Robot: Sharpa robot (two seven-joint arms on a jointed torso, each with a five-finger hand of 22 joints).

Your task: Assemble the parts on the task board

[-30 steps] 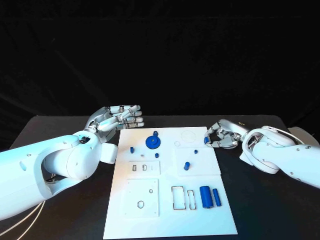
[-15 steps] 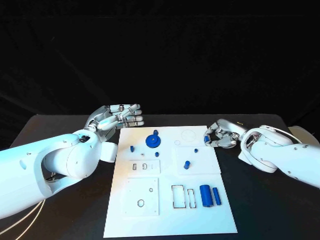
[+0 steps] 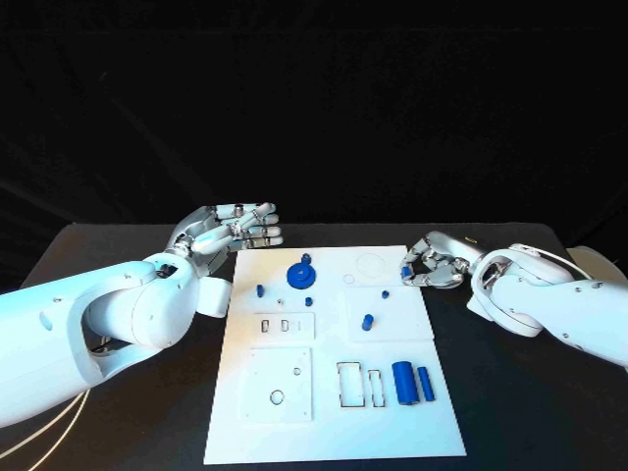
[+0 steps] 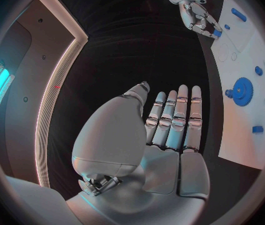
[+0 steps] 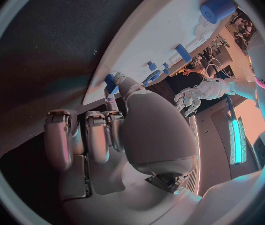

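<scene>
While the white task board (image 3: 337,392) lies mid-table, the left hand (image 3: 236,232) hovers beside its far left corner, fingers straight, grasping nothing; the right hand (image 3: 435,263), at its far right edge, pinches a small blue part (image 5: 111,81).

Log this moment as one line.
left hand: nothing held, off board's far-left corner | right hand: fingers pinch small blue part at task board far-right edge | blue gear: on board
</scene>
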